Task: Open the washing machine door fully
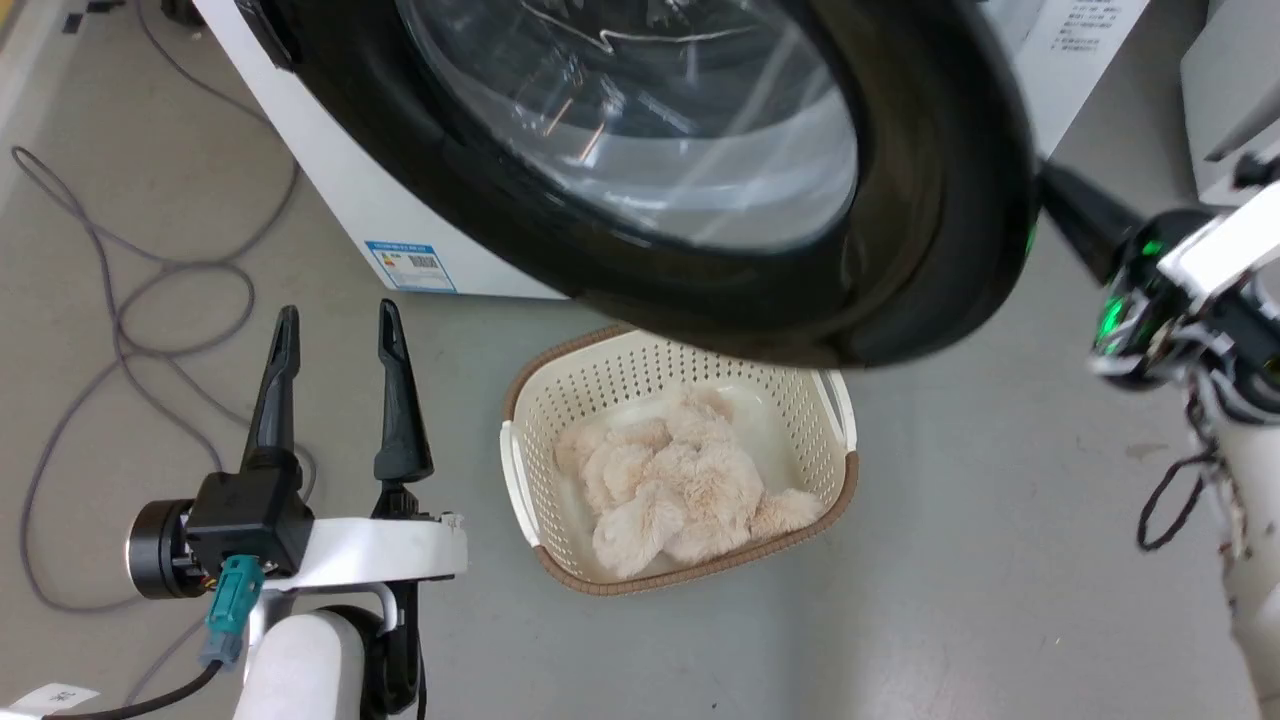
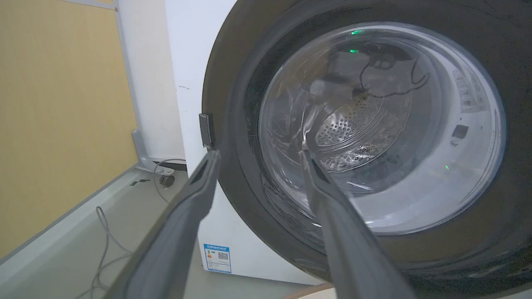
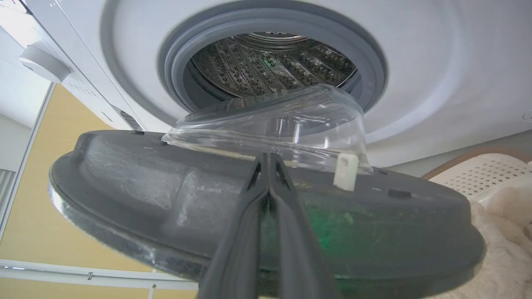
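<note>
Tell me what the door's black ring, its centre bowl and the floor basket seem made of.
Washing machine door: ring looks like glossy black plastic with shiny reflections; its inner face is matte and scuffed. Bowl: clear, likely glass, with sharp highlights and the drum visible through it. Basket: cream perforated plastic with a brown woven-look rim, probably moulded.

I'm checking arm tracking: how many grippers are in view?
2. The left gripper hangs open over the floor, left of the basket. The right gripper, shut, is at the inner side of the washing machine door.
</note>
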